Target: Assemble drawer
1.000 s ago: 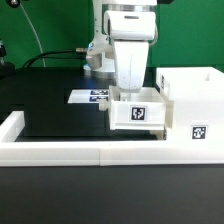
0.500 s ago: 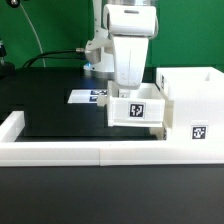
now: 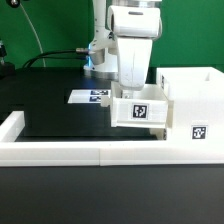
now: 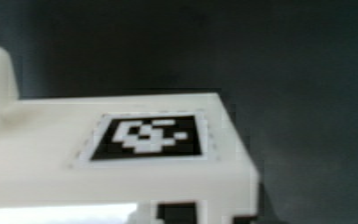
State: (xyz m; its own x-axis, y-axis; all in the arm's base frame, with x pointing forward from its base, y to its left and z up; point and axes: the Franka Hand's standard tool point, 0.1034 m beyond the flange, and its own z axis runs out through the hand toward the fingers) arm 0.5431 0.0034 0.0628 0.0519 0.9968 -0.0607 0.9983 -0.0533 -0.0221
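Note:
One small white tray (image 3: 140,111) with a square tag on its front sits slightly tilted against the open side of the tall white box shell (image 3: 192,100) at the exterior view's right. My gripper (image 3: 136,88) comes down from above into the tray, and its fingertips are hidden behind the tray wall. In the wrist view the tray's tagged face (image 4: 153,137) shows close up at the lower left, and my gripper's fingers, shut on the tray wall, can't be made out. The second tray is out of view.
The marker board (image 3: 93,96) lies on the black table behind the tray. A long low white rail (image 3: 80,152) edges the table's front and turns up the exterior view's left side (image 3: 14,124). The arm's white body (image 3: 132,45) stands above the tray.
My gripper and the tray have shifted a little toward the exterior view's right, closer into the box shell, and the tray has tilted slightly.

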